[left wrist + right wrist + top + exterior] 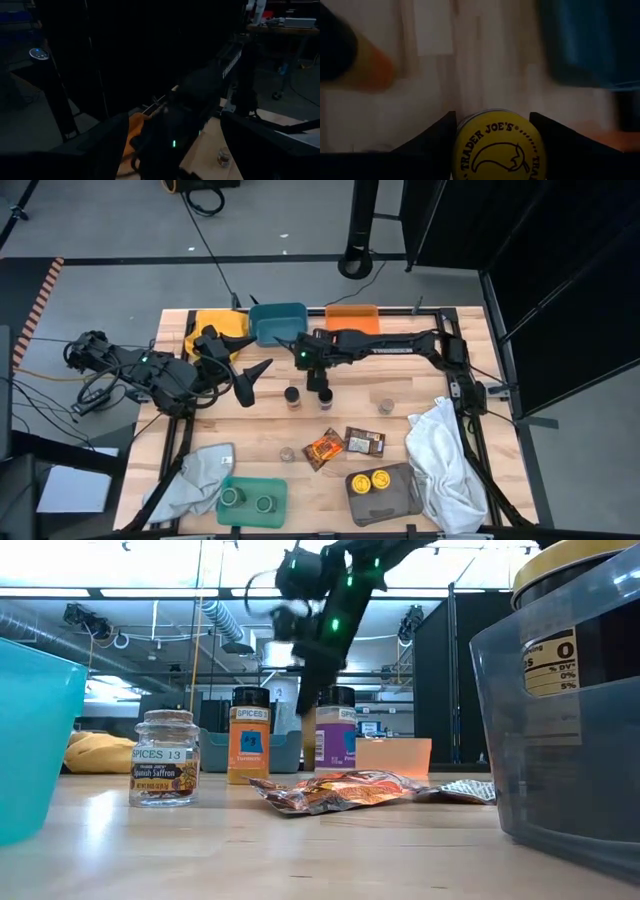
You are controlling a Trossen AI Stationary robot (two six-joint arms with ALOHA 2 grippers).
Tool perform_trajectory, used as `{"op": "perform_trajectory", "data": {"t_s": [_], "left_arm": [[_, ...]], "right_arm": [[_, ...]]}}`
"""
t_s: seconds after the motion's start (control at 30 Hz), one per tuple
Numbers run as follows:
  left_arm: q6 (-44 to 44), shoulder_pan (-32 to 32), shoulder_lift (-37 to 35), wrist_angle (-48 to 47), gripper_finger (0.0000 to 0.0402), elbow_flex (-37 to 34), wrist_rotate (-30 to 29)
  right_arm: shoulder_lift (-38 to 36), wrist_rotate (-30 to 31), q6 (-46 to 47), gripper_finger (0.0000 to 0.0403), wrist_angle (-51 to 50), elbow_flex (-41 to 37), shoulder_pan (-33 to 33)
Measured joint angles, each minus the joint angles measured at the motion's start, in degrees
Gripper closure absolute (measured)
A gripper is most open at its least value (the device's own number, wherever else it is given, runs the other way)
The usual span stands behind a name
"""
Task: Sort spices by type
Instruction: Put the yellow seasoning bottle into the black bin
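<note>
1. The yellow-lidded jar [498,150] is held above the worktop [430,370] just in front of the teal bin [278,323], in the right gripper [318,372]. The high view hides it beneath the arm.
2. The right jaws flank the lid on both sides. They are gripping it.
3. To do this step well, I'd keep the lid centred between the jaws, keep them closed, and carry it level. Two dark-lidded jars [293,396] [325,393] stand just beside it and would tip easily.
4. It likely belongs in the grey tray [402,498], where two yellow-lidded jars [360,480] [381,479] already sit (same lid colour, presumably the same type).
5. The left gripper [252,370] waits with its jaws wide open and empty, near the yellow cloth [208,323].
6. Jars: nine.
   - One at the jaws.
   - Two dark-lidded jars.
   - One lone jar [386,406].
   - One small saffron jar [163,760].
   - Two in the grey tray.
   - Two in the green tray [250,482].
7. Packets: two, an orange packet [322,447] and a brown packet [364,442], lying side by side.
8. Bins: two, the last one orange [352,317].
9. Cloths: three.
</note>
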Motion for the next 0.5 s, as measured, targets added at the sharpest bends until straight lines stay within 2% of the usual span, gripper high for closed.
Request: {"op": "perform_trajectory", "data": {"t_s": [0.3, 0.5], "left_arm": [[0.0, 0.0, 0.0, -0.1, 0.0080, 0.0, 0.0], [0.0, 0.0, 0.0, -0.1, 0.0080, 0.0, 0.0]], "right_arm": [[-8.6, 2.5, -2.4, 0.0173, -16.8, 9.8, 2.7], [-20.6, 1.8, 7.1, 0.0173, -32.1, 12.0, 9.7]]}}
